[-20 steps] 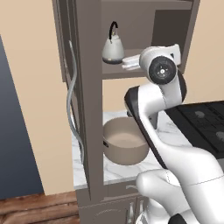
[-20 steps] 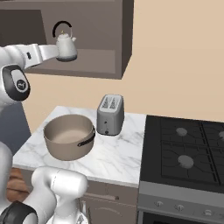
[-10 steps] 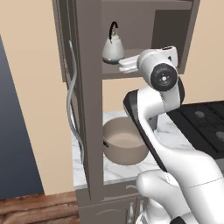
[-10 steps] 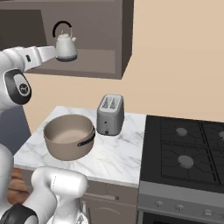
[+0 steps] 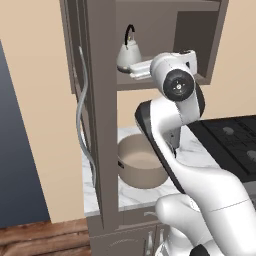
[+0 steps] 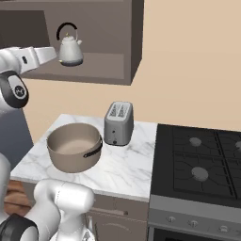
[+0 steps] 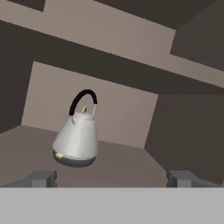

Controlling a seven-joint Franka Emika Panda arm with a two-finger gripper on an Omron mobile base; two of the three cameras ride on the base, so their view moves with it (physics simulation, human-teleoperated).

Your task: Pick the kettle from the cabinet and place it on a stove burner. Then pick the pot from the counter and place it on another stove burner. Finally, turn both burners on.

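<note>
Two dark fingertips (image 7: 43, 179) are being shown at the bottom of the hand view, set wide apart with nothing between them, so the gripper (image 7: 111, 179) is being held open and empty. It is being pointed into the cabinet (image 5: 100, 125) at shelf height, with the kettle (image 7: 78, 138) sitting ahead of it and toward the left fingertip, apart from both tips. The kettle is being seen upright on the upper shelf, its black arched handle above the silver-grey body, with the shelf's back wall behind it.

From the left base view the white arm is being seen reaching across into the open shelf, its end lying just beside the kettle (image 5: 127, 52); whether they are touching cannot be told from this side. From the right base view the arm's end is likewise being shown close to the left of the kettle (image 6: 70, 49).

Below the shelf, the pot (image 6: 74, 147) is being seen on the counter (image 6: 124, 164), near its left part, empty and upright. A toaster (image 6: 117, 123) is standing just behind and to the right of the pot, close to the cooktop (image 6: 197, 162). Three burners are being shown bare, among them one at the front (image 6: 200, 174) and one behind it (image 6: 195, 141).

No brand, label or readable writing is being shown on any of these things.
</note>
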